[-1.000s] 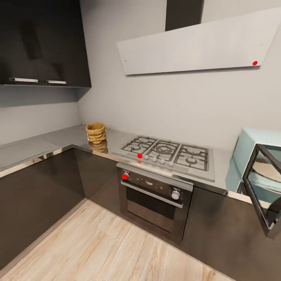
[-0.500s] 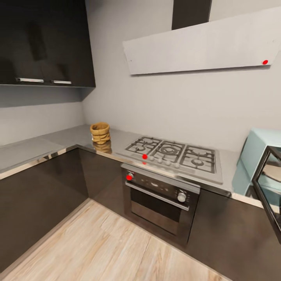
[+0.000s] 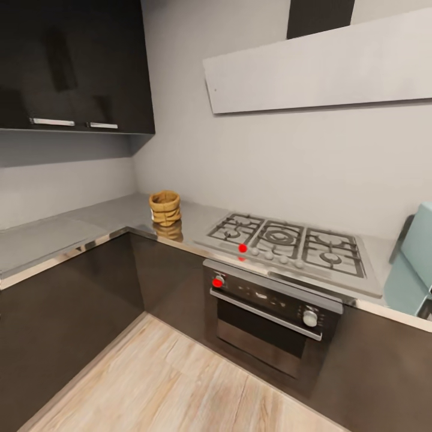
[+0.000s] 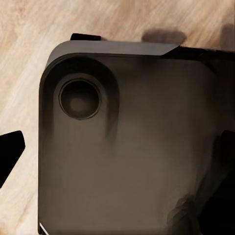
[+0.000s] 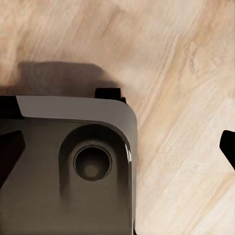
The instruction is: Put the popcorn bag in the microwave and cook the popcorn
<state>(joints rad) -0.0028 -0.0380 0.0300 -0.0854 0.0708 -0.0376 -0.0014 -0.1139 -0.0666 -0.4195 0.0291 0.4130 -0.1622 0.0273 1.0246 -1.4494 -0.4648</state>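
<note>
Your microwave (image 3: 418, 252) is cut off at the 3 o'clock edge of the head view: only a pale mint-blue slice of its side shows, and its door and knobs are out of frame. The popcorn bag (image 3: 165, 207) stands upright on the worktop (image 3: 72, 228) at about 9 o'clock from the hob (image 3: 288, 243), well apart from the microwave. It is a small mustard-tan sack with a thick rolled rim and ribbed, cloth-like folds, mirrored faintly in the smooth grey metallic surface; what it holds you cannot make out. The hob is brushed steel with dark grates, and the black-fronted oven (image 3: 273, 315) sits beneath it. In the wrist views, each camera looks down on a rounded grey corner of the robot's base (image 4: 127, 147) over pale wood-grain floor (image 5: 186, 63). Only dark finger slivers of the left gripper (image 4: 117, 156) and right gripper (image 5: 117, 147) show at the frame edges, set wide apart and holding nothing.
</note>
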